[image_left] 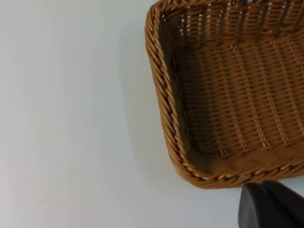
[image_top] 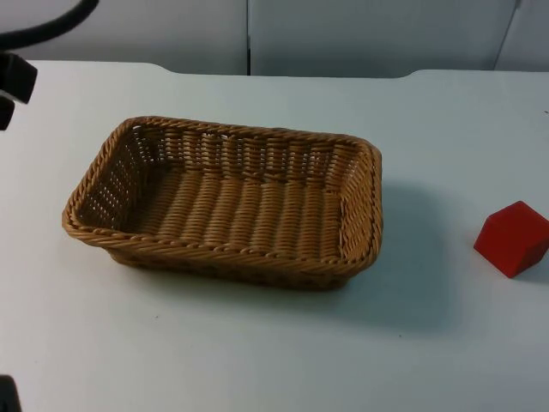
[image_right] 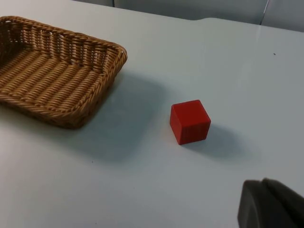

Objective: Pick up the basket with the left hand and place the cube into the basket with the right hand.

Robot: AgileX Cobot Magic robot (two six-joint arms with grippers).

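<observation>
An empty woven wicker basket (image_top: 225,257) rests flat on the white table, near the middle in the top view. A red cube (image_top: 513,238) sits on the table to the basket's right, well apart from it. My left gripper (image_left: 272,208) hangs above the table just off one corner of the basket (image_left: 167,90), not touching it. My right gripper (image_right: 270,205) is raised over the table, with the cube (image_right: 190,121) a short way ahead of it and the basket (image_right: 71,111) further off. Neither gripper holds anything.
The white table (image_top: 257,360) has free room all around the basket and the cube. A grey partition wall (image_top: 343,34) closes off the far edge. A black part of the left arm (image_top: 14,79) stands at the table's far left.
</observation>
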